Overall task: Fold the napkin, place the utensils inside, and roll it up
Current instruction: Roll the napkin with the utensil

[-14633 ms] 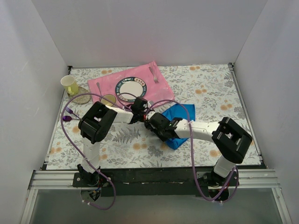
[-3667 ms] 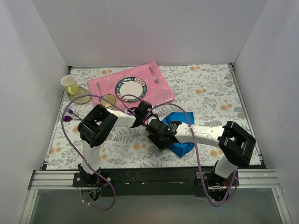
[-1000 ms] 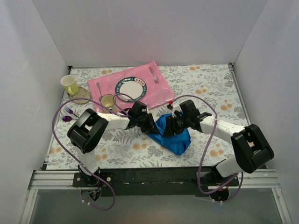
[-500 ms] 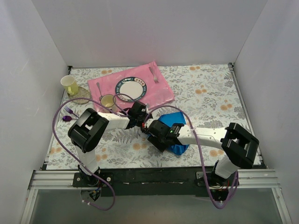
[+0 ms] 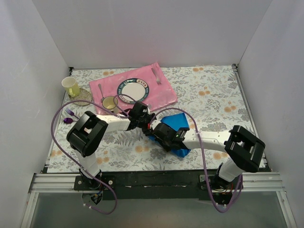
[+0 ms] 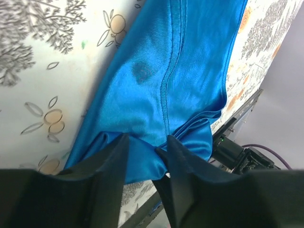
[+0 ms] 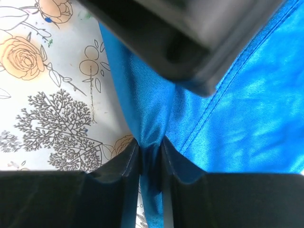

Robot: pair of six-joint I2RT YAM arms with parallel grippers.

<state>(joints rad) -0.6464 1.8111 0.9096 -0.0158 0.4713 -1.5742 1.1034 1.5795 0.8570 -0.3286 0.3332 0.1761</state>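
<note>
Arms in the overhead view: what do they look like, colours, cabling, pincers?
The left arm and right arm are white tubular links joined by boxy black joint housings. A thin purple cable loops loosely along each: the left cable, the right cable. Wrist views show the left pincer and right pincer, both plain matte black. I see no markings.

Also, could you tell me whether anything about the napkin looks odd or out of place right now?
Yes: the napkin is bunched rather than flat, gathered into folds where the right end effector pinches it, and a dark blotch sits beside its seam.
</note>
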